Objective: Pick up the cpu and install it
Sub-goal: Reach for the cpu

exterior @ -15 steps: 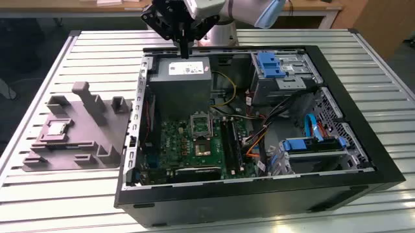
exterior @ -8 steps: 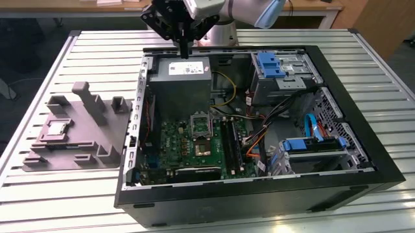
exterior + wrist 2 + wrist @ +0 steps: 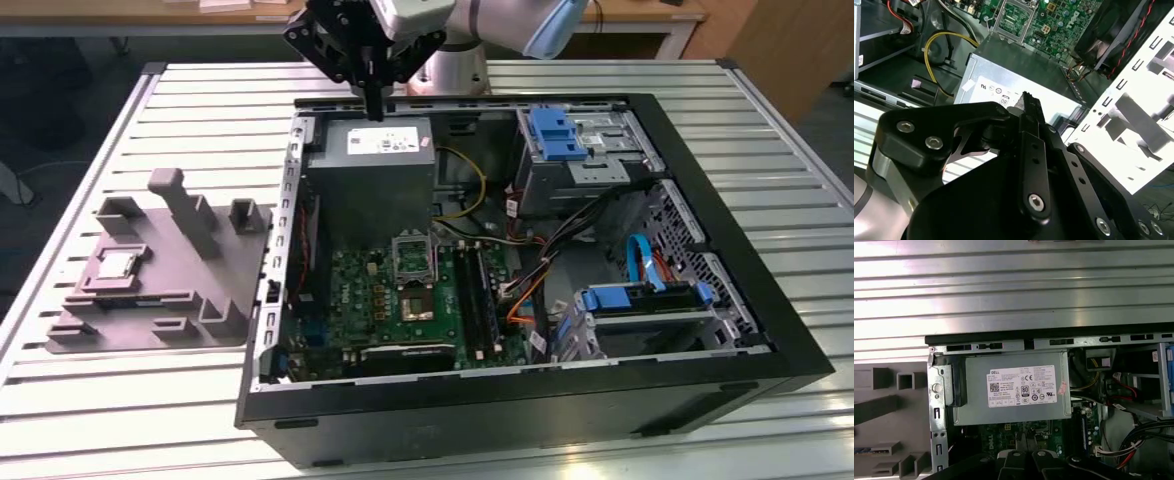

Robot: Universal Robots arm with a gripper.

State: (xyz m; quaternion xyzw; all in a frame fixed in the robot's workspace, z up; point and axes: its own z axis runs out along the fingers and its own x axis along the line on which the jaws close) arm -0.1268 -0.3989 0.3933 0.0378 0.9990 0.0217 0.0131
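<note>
Hand (image 3: 375, 110) is closed, fingers pressed together, and I can see nothing gripped. It hangs tips-down over the far edge of the open PC case (image 3: 534, 400), just above the grey power supply (image 3: 374, 160). In the second wrist view the black fingers (image 3: 1030, 107) point at the supply's labelled top (image 3: 1004, 85), with a yellow cable (image 3: 936, 42) looping beside it. The first wrist view shows the same supply (image 3: 1014, 387) label-up below the hand (image 3: 1022, 454). Further into the case the green motherboard (image 3: 387, 300) lies flat, its metal-framed socket (image 3: 414, 258) near the supply's edge. Blue drive brackets (image 3: 554, 130) sit on the exterior view's right of the case. The cpu (image 3: 118, 264) is well apart from the hand: silvery top up, seated in the grey plastic fixture (image 3: 187, 300). The fixture is on the slatted desk (image 3: 200, 110), outside the case on the exterior view's left.
</note>
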